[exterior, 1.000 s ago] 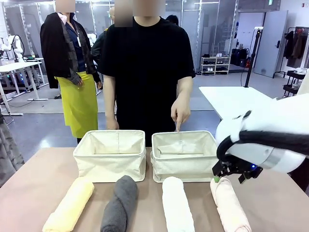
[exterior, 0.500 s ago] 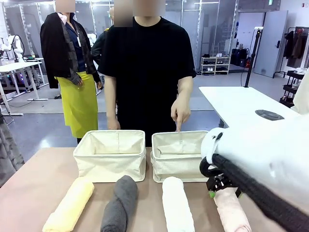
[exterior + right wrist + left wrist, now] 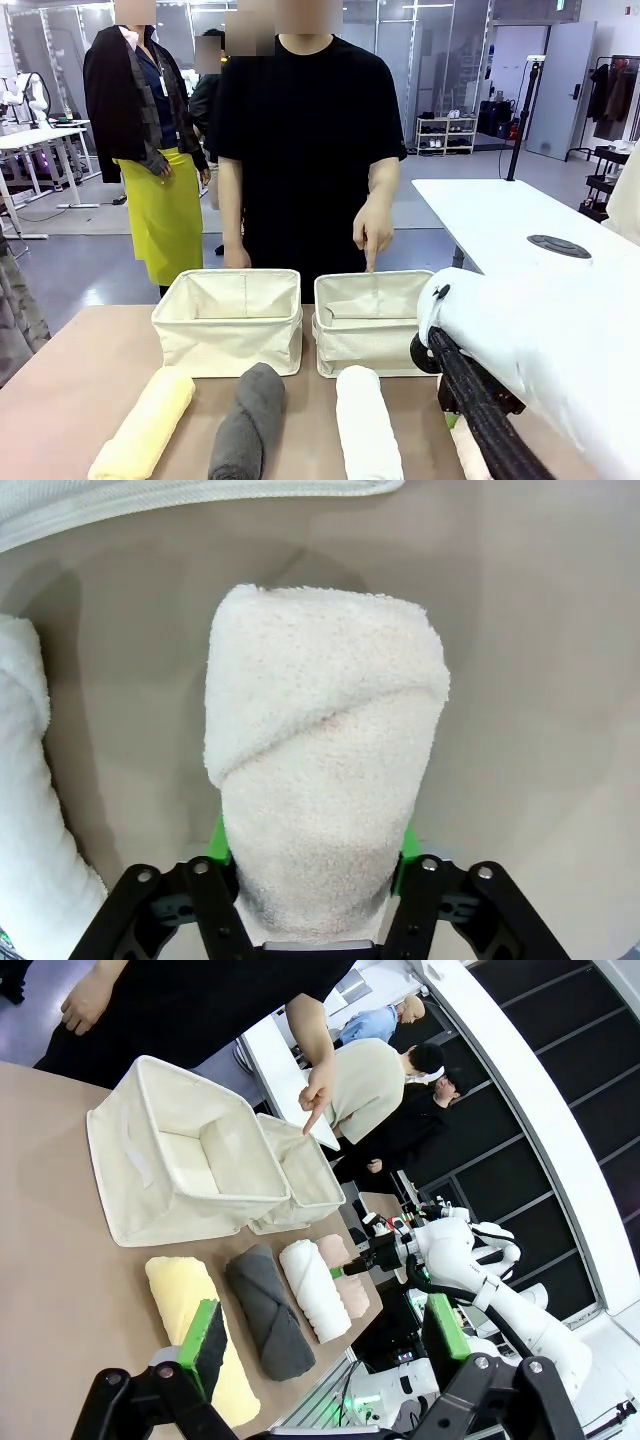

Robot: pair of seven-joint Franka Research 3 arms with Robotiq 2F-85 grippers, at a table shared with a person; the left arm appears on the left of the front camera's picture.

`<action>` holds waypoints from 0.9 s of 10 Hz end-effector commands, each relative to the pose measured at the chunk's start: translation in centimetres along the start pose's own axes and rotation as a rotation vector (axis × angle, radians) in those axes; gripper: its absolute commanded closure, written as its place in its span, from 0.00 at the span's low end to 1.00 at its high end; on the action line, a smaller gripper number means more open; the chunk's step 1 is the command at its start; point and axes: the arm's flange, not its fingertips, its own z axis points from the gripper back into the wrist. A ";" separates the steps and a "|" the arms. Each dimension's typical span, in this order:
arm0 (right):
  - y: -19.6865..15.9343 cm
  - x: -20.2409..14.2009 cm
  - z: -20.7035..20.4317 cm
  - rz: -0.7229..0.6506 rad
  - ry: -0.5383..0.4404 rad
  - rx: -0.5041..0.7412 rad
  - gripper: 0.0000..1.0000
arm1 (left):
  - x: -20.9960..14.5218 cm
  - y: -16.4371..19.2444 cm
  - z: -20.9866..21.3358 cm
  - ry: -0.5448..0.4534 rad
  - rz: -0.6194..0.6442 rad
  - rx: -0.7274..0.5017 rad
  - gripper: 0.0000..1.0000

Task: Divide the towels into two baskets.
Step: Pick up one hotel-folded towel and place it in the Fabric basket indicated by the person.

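Dropped since a second ago, the right arm (image 3: 545, 350) covers most of the pale pink towel (image 3: 466, 452) at the near right edge of the table (image 3: 60, 390); left gripper (image 3: 325, 1345) hangs wide; right gripper (image 3: 310, 850) clamps that towel's middle, so lifting toward a basket (image 3: 372, 350) seems next.

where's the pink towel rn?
Right wrist view: pink towel on the table, clamped in the right gripper, white towel beside it, at the row's right end.
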 end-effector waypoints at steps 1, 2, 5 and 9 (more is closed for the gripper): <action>-2.9 -7.0 -0.1 0.010 -0.003 0.023 0.58 | -0.1 -0.3 0.3 -0.004 -0.010 -0.014 0.00; 0.0 0.0 0.0 0.000 0.000 0.000 0.58 | -0.1 -0.3 0.3 -0.004 -0.010 -0.014 0.00; 0.0 0.0 0.0 0.000 0.000 0.000 0.58 | -0.1 -0.3 0.3 -0.004 -0.010 -0.014 0.00; 0.5 0.1 1.4 0.087 -0.121 -0.090 0.58 | -0.1 -0.3 0.3 -0.004 -0.010 -0.014 0.00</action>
